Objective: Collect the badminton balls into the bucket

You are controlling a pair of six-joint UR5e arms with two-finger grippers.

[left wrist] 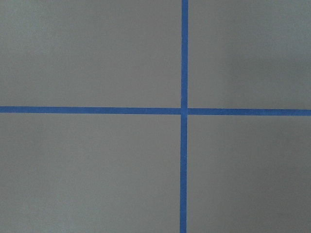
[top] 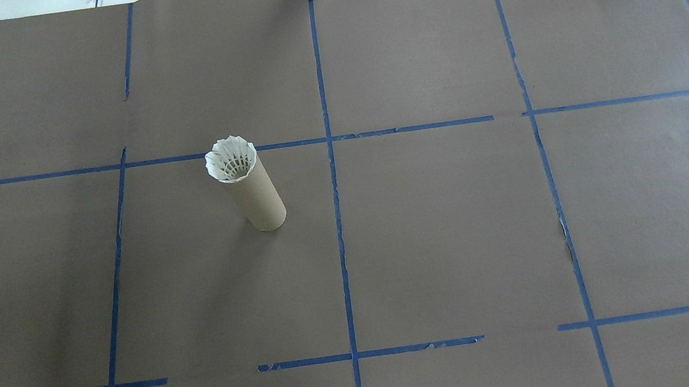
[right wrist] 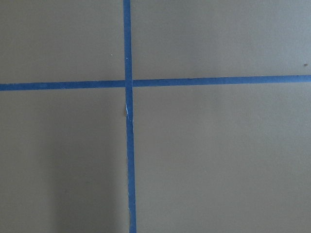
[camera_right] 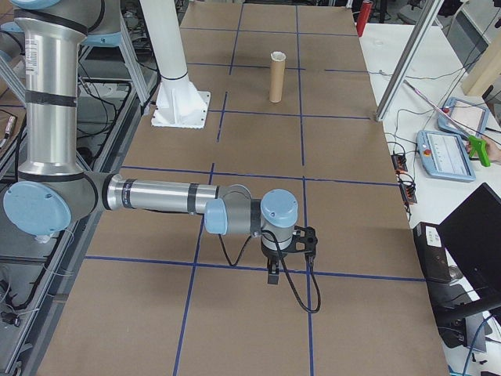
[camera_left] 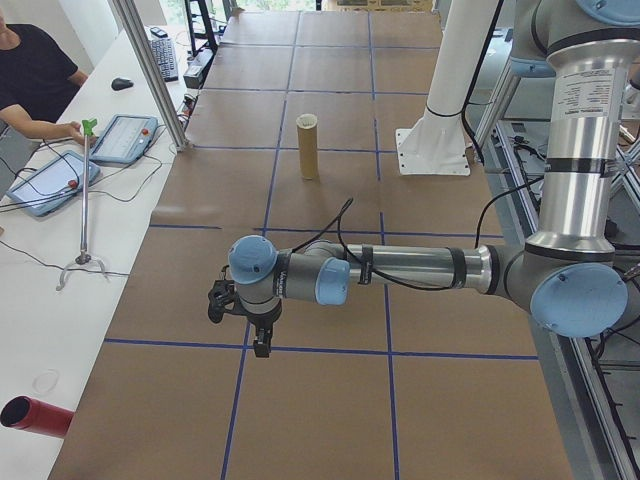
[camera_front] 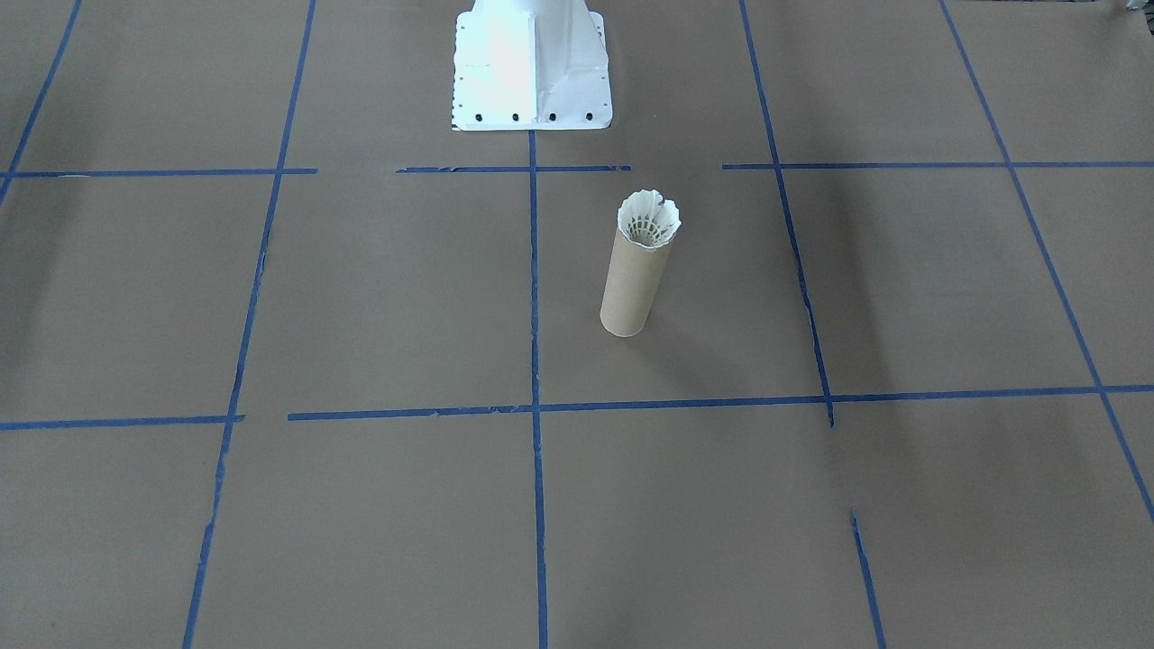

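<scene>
Table [top: 457, 238]: brown paper cover, gridded with blue tape lines [top: 339, 221]. White robot base [camera_front: 532, 68] bolted at the robot-side edge, on the centre line. Left arm [camera_left: 400, 272] seen only in the left-end view, stretched out low and level above the table end nearest that camera; left gripper [camera_left: 240, 315] points down over a tape line, jaws: cannot tell whether spread or pressed together from this view. Right arm [camera_right: 164, 196] mirrors it in the right-end view, level above the opposite end; right gripper [camera_right: 286, 251] points down near a tape crossing, jaws: cannot tell. Both wrist cameras show only bare paper and a tape crossing. Bucket [top: 258, 198]: brown cardboard tube, upright, on the robot's left of the centre line, well apart from both grippers. Shuttlecock [top: 231, 159]: seated in the tube's open top, white feathered skirt upward and flaring just over the rim; cork tip hidden inside.
</scene>
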